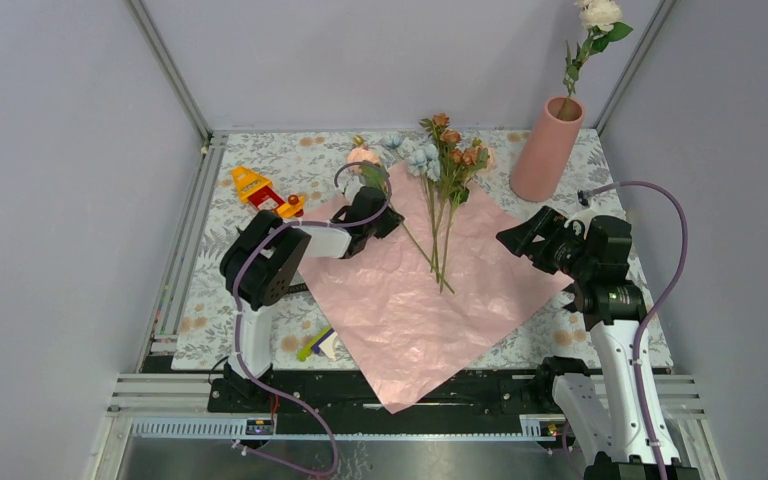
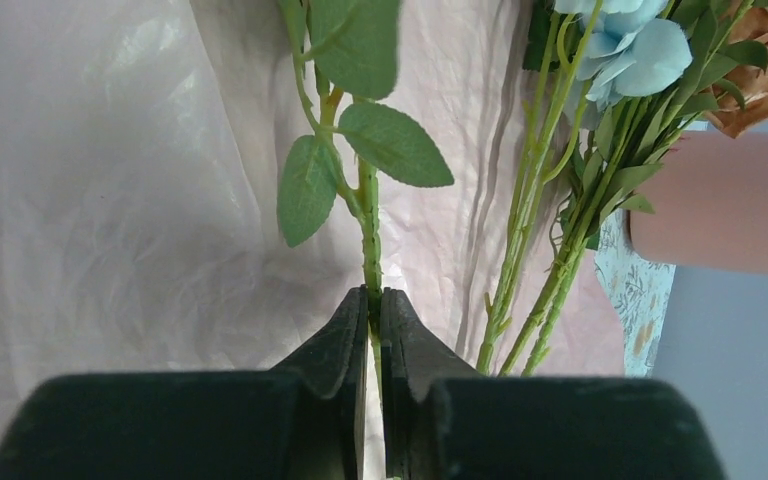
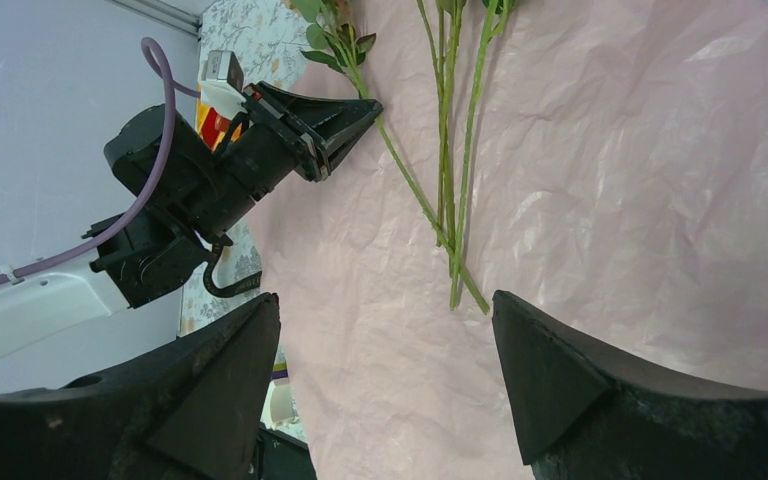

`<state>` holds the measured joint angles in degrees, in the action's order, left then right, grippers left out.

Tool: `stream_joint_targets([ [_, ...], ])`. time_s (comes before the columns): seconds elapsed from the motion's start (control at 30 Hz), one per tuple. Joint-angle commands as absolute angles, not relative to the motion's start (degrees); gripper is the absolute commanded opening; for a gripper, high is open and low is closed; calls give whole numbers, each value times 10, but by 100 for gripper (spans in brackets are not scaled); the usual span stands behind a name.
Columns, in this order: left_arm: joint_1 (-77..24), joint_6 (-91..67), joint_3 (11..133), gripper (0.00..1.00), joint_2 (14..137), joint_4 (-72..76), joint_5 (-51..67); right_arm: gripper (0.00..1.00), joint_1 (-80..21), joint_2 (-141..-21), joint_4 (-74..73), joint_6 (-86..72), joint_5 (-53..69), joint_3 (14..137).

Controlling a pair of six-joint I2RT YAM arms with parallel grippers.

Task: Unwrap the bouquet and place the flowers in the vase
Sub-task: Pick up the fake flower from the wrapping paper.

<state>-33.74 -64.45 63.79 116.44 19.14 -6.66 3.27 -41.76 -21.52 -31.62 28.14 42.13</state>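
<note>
- Top view: the left gripper is clamped on the thin stem of the peach flower, low over the opened pink paper.
- The other loose flowers lie just beside it on the paper. Their stems converge with the held one toward the cut ends, so a lift may well drag a neighbour along or scatter the bunch.
- The vase stands off the paper at the far right, with one white flower already in its mouth. That mouth is small, and a drooping stem could miss it or knock the tall cylinder over.
- Left wrist view: the jaws are pressed together on the green stem, just below a pair of leaves, and only the very tips hold it.
- Such a slim, round stem can twist or slide in that pinch, and the bloom's weight would likely swing it downward on the way across.
- Right wrist view: the right gripper gapes wide and holds nothing, hovering above the paper near the cut ends of the stems.
- It sits roughly between the paper and the vase, so I judge the carrying arm could run into it unless it gives way.
- The crinkled sheet lies loose, and a low sweep may catch and shift it.
</note>
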Motion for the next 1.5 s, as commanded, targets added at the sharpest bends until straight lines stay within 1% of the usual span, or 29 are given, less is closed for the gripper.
stream_joint_targets([
  [0.0, -332, -630, 647, 0, 1140, 219, -68, 84, 33, -410, -215, -304, 294, 441],
  [0.27, -333, -610, 625, 0, 1073, 226, -73, 84, 33, -404, -221, -305, 291, 442],
  [0.43, -334, -590, 587, 0, 1021, 245, -86, 84, 33, -402, -221, -305, 292, 438],
  [0.77, -342, -481, 552, 0, 934, 233, -122, 84, 33, -390, -235, -302, 293, 442],
  [0.87, -347, -446, 533, 0, 884, 217, -128, 84, 33, -385, -247, -294, 288, 446],
  [1.0, -347, -408, 503, 0, 785, 182, -110, 85, 33, -386, -247, -289, 294, 451],
  [1.13, -344, -376, 495, 0, 698, 122, -51, 86, 33, -401, -241, -281, 329, 461],
  [1.27, -317, -369, 512, 0, 656, 58, 100, 87, 33, -403, -202, -300, 386, 458],
  [1.47, -286, -331, 551, 0, 636, 1, 331, 88, 24, -402, -40, -419, 475, 420],
])
